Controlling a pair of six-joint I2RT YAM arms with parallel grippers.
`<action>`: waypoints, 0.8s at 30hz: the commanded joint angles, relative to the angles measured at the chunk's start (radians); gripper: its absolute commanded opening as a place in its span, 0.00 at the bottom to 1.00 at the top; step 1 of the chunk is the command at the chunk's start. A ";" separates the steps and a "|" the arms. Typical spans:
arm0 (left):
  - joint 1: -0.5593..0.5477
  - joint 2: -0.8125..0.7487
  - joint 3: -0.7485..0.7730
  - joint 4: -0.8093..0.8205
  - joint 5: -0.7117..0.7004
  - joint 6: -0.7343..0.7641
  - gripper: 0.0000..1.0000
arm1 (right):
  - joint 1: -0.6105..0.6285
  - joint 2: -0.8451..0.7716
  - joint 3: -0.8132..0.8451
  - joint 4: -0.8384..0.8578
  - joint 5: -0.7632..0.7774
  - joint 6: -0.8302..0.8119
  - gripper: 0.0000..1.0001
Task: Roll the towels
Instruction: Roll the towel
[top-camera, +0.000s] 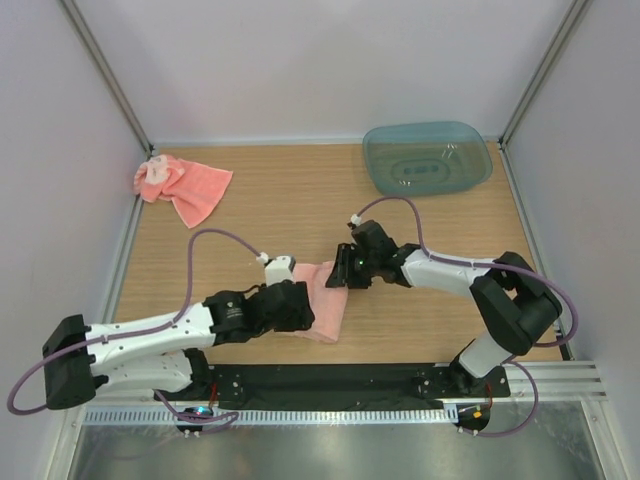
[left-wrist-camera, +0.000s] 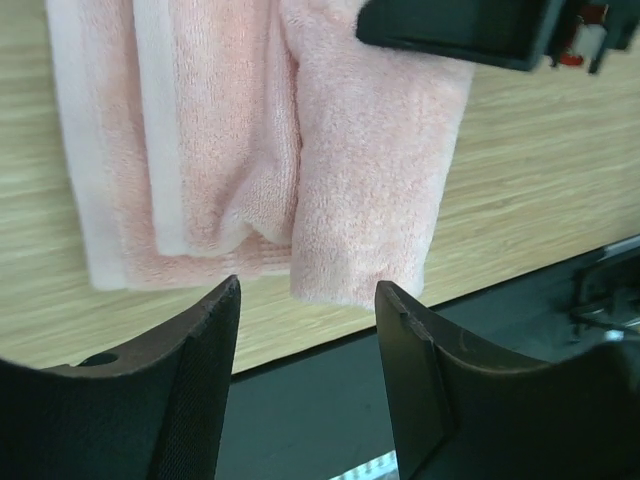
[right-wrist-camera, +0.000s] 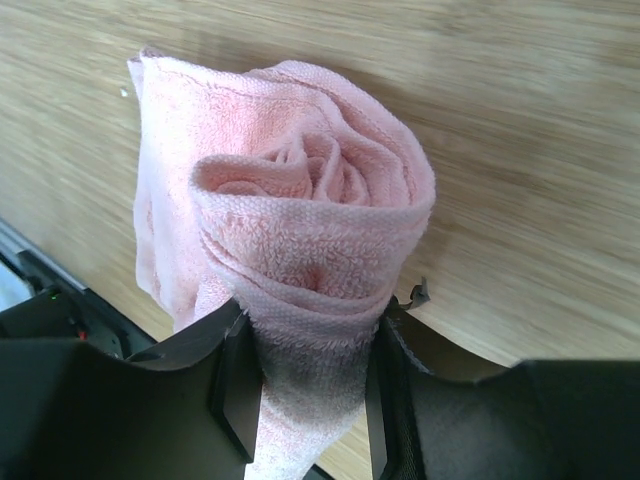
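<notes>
One salmon-pink towel (top-camera: 328, 308) lies near the table's front middle, partly rolled. In the right wrist view its rolled end (right-wrist-camera: 310, 190) shows a spiral, and my right gripper (right-wrist-camera: 310, 335) is shut on that roll; in the top view this gripper (top-camera: 340, 272) sits at the towel's far end. My left gripper (top-camera: 303, 308) is open at the towel's near-left side. In the left wrist view its fingers (left-wrist-camera: 308, 292) stand apart just short of the towel (left-wrist-camera: 370, 170), touching nothing. The second towel (top-camera: 182, 185) lies crumpled at the back left.
A translucent blue-green tub (top-camera: 427, 158) stands at the back right. The black front rail (top-camera: 330, 380) runs just on the near side of the left gripper, close to the towel's near end. Side walls close in the wooden table (top-camera: 250, 200).
</notes>
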 joint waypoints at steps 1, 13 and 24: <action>-0.090 0.066 0.138 -0.122 -0.202 0.170 0.57 | -0.003 0.002 0.064 -0.256 0.119 -0.073 0.36; -0.313 0.624 0.534 -0.280 -0.489 0.178 0.56 | -0.002 0.023 0.101 -0.335 0.120 -0.081 0.35; -0.316 0.778 0.568 -0.280 -0.413 0.115 0.70 | -0.003 0.026 0.099 -0.338 0.105 -0.092 0.39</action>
